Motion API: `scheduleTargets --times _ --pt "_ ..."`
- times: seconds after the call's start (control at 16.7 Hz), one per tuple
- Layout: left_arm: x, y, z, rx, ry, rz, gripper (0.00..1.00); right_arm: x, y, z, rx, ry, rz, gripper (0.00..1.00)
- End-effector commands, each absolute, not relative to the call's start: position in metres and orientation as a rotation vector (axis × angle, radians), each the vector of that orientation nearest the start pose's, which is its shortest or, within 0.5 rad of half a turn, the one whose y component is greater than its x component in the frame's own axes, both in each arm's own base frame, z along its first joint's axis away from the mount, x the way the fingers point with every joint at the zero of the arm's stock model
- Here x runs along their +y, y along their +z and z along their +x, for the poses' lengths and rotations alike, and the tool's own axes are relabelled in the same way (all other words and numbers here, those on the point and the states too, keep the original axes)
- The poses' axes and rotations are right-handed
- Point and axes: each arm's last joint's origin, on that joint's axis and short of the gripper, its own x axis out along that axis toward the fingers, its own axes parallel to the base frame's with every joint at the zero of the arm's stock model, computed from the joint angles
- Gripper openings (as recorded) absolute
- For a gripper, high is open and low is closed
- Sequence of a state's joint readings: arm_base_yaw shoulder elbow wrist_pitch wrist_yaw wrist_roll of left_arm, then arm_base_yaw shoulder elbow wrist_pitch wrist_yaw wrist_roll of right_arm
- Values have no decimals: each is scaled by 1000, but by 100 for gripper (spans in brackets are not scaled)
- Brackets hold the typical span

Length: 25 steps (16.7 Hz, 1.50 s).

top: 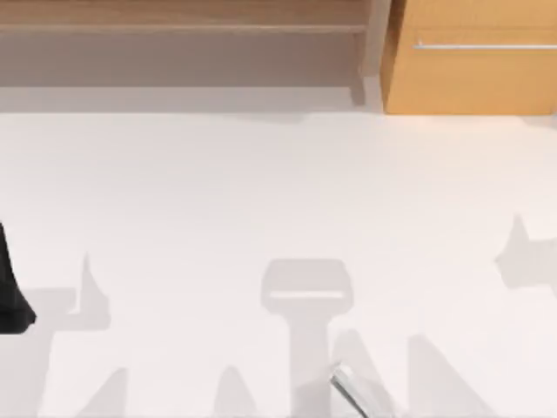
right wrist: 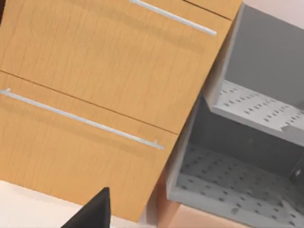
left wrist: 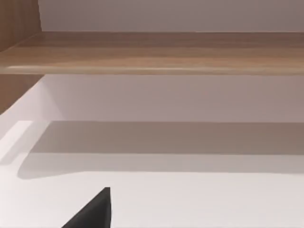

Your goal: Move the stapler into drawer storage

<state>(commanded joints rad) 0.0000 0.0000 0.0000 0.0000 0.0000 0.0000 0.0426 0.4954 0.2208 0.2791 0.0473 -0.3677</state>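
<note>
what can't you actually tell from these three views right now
- Stapler: cut off by the top view's bottom edge, so its full shape is not shown.
- Drawer: cut off by the top view's top and right edges; its inside is hidden behind the shut front.
- Left gripper and right gripper: one dark tip each at the wrist views' bottom edge; open or shut unreadable.

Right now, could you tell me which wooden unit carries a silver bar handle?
The orange-tan drawer at the top view's right; the duller brown shelf unit has none.
</note>
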Motion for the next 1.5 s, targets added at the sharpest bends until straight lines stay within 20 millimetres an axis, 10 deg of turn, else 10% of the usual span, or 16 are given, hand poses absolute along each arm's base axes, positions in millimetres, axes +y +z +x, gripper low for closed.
scheduleTargets --times 0.42,0.84,1.2,1.5 --pt "-1 160 106 0 0 0 100 23 238 252 3 -2 -860 100" --pt "-1 160 106 0 0 0 100 50 171 364 10 -17 -1309 100" --pt "-1 160 106 0 0 0 100 67 99 403 11 -10 -1541 100" --pt "-1 160 106 0 0 0 100 70 89 406 8 -8 -1571 100"
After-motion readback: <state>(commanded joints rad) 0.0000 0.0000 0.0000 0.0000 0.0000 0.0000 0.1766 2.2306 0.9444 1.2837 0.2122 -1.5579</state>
